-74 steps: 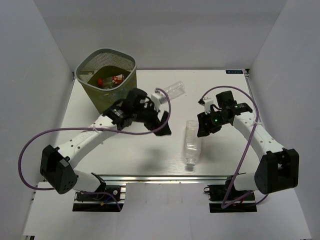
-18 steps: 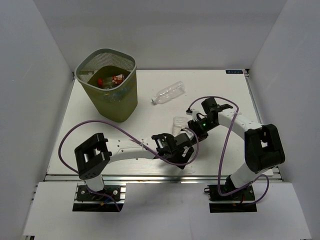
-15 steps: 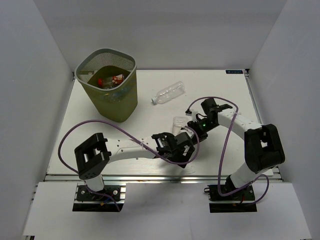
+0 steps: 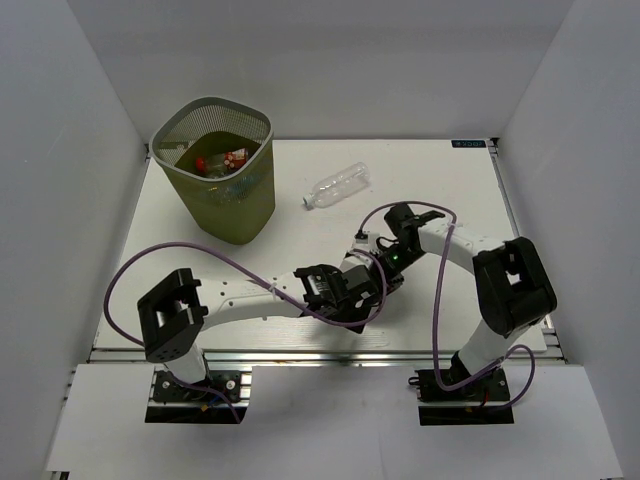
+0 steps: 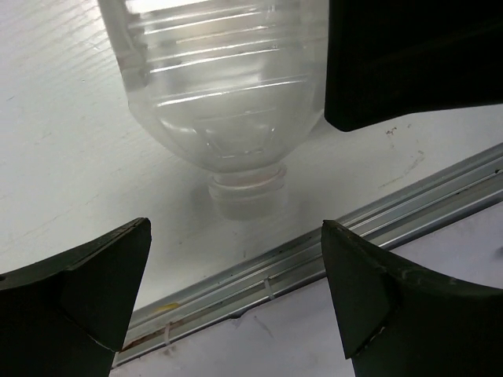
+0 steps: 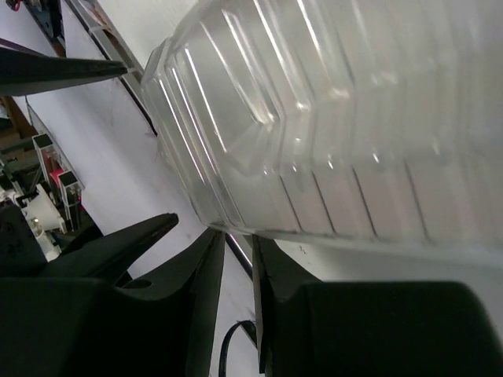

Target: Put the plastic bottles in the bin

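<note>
A clear plastic bottle [image 5: 220, 94] lies on the white table, its capped neck [image 5: 244, 188] pointing at the front rail. My left gripper [image 5: 236, 290] is open, its fingers spread wide just in front of the neck and not touching it. In the top view the left gripper [image 4: 352, 298] and the right gripper [image 4: 380, 270] meet over this bottle and hide most of it. My right gripper [image 6: 240, 259] is nearly shut, its fingertips against the bottle's side [image 6: 354, 118]. A second bottle [image 4: 337, 186] lies further back. The olive mesh bin [image 4: 250, 200] holds several bottles.
The metal front rail [image 5: 330, 251] and the table edge run just beyond the bottle's neck. A purple cable [image 4: 200, 255] loops over the table beside the left arm. White walls enclose the left, right and back sides.
Since 2.5 s ago both arms came down onto the lying bottle. In the last half second the right gripper slid forward and left, closer to the left gripper, covering more of the bottle.
</note>
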